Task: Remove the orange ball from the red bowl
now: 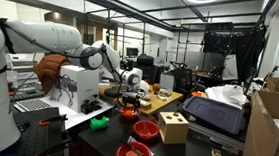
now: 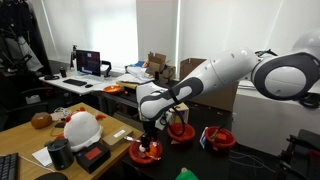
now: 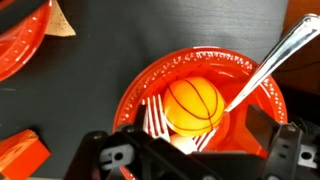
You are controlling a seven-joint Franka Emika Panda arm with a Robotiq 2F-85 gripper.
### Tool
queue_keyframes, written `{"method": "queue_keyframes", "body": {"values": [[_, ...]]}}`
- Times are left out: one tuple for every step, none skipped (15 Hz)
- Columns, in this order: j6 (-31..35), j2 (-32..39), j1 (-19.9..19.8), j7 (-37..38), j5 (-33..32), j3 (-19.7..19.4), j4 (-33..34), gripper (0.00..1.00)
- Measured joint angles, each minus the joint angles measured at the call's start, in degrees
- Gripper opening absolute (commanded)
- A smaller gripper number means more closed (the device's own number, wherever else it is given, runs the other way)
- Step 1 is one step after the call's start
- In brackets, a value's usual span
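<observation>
The orange ball (image 3: 192,102), with black basketball lines, lies in the small red bowl (image 3: 215,62) among white plastic forks (image 3: 155,118) and a spoon (image 3: 270,60). My gripper (image 3: 200,128) is open, directly above the bowl, with a finger on each side of the ball and not touching it. In both exterior views the gripper (image 1: 128,90) (image 2: 150,135) points down, low over the red bowl (image 1: 129,112) (image 2: 147,153) on the black table. The ball is barely visible there.
Two more red bowls (image 1: 145,130) (image 1: 133,155) and a wooden box (image 1: 173,127) stand near on the black table. Other red bowls (image 2: 181,130) (image 2: 222,140) sit behind the arm. Another red dish (image 3: 25,45) lies to the upper left.
</observation>
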Motion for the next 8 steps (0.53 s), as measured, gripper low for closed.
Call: {"method": "queue_keyframes", "body": {"values": [[-0.52,0.07,-0.01,0.0,0.0,0.0,-0.05,1.0],[-0.97,0.16,-0.01,0.0,0.0,0.03,-0.13,1.0],[-1.31,0.24,-0.01,0.0,0.02,0.11,-0.3,1.0],[-1.47,0.32,0.0,0.0,0.04,0.22,-0.48,1.0],[-1.53,0.41,0.0,0.0,0.07,0.37,-0.65,1.0],[-1.57,0.48,0.0,0.0,0.07,0.52,-0.72,1.0],[-1.66,0.52,0.0,0.02,0.08,0.64,-0.74,0.75],[-1.76,0.54,0.0,0.05,0.1,0.72,-0.74,0.74]]}}
